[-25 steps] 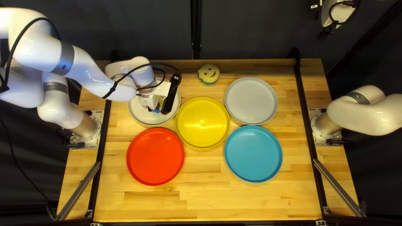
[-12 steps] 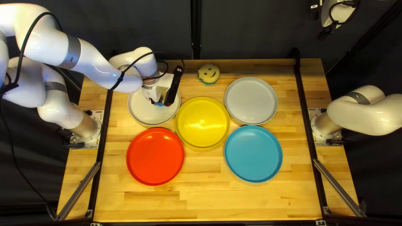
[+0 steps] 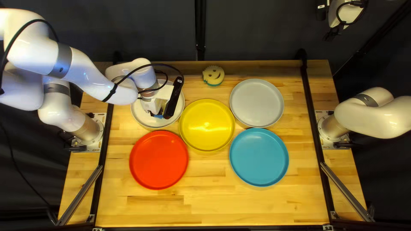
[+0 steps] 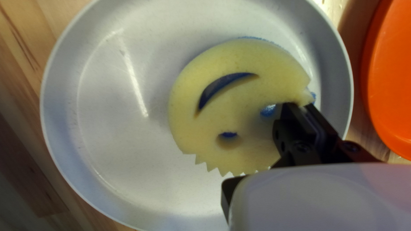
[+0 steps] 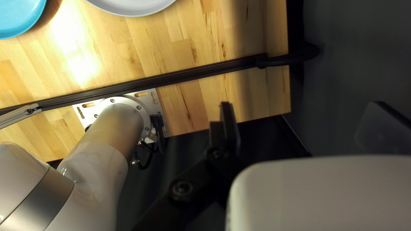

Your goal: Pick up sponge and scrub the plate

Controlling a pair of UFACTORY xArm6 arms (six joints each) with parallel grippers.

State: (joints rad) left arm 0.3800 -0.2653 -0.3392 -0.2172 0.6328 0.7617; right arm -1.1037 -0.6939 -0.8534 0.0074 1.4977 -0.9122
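Observation:
Over the white plate (image 3: 142, 117) at the left of the top left view is my left gripper (image 3: 158, 113), hiding most of the sponge there. In the left wrist view the round yellow smiley sponge (image 4: 222, 102) with a blue underside lies over the white plate (image 4: 102, 98), off its middle towards one side. My left gripper (image 4: 300, 105) has the sponge pinched at its rim, beside an eye hole. High near the table's far right corner hangs my right gripper (image 3: 335, 32). In the right wrist view my right gripper (image 5: 304, 112) holds its fingers wide apart, nothing between them.
A red plate (image 3: 158, 160), yellow plate (image 3: 206, 125), blue plate (image 3: 259, 157) and grey plate (image 3: 257, 103) lie on the table (image 3: 205, 203). Another yellow smiley sponge (image 3: 213, 75) sits near the far edge. Black rails (image 3: 313, 111) run along both sides.
My left gripper went towards the far edge of the table, then came back nearer and slightly left, staying over the white plate. My right arm and the plates have not moved.

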